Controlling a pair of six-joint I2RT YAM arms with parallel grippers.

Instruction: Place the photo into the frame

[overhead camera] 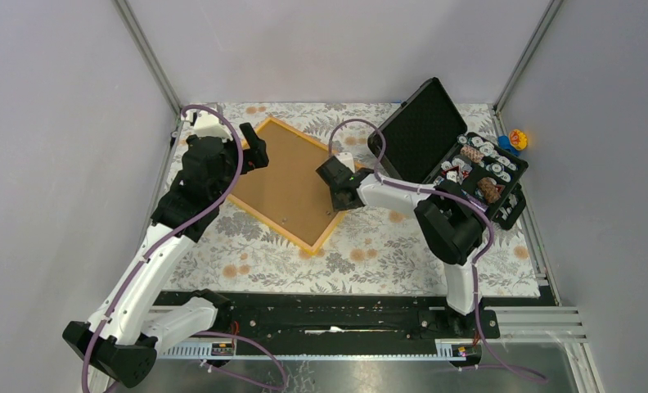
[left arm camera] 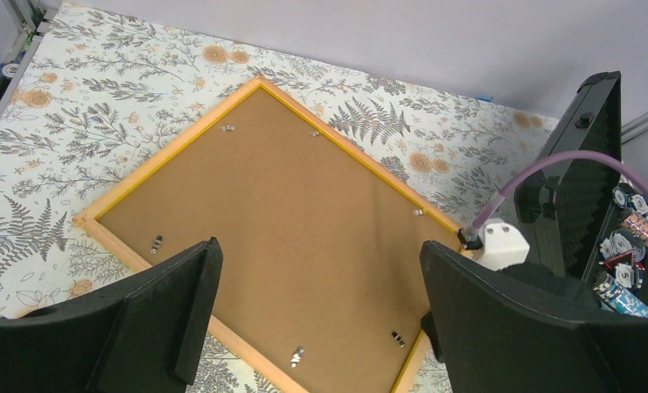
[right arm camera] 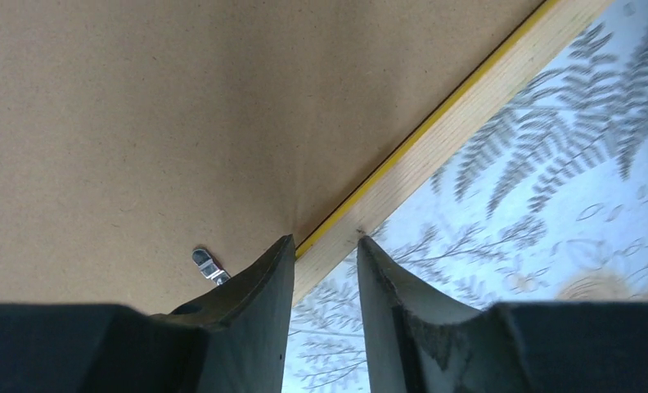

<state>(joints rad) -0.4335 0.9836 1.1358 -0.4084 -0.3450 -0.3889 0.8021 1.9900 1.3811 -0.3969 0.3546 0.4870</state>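
Observation:
The orange-yellow frame (overhead camera: 272, 225) lies face down and turned diagonally on the floral cloth, with the brown backing board (overhead camera: 292, 176) sitting inside it. The photo is hidden. My left gripper (overhead camera: 255, 151) hovers over the frame's far left part, jaws wide open and empty; the left wrist view shows the frame (left arm camera: 173, 151) and board (left arm camera: 304, 205) below the gripper (left arm camera: 319, 246). My right gripper (overhead camera: 343, 206) is at the frame's right rail. In the right wrist view its fingers (right arm camera: 325, 239) stand a narrow gap apart, tips over the wooden rail (right arm camera: 468, 106), holding nothing. A metal tab (right arm camera: 209, 266) lies by the left finger.
An open black case (overhead camera: 468, 164) with several small items stands at the back right, close to the right arm. A yellow-and-blue toy (overhead camera: 515, 141) lies beyond it. Floral cloth (overhead camera: 386, 246) covers the table; grey walls enclose it.

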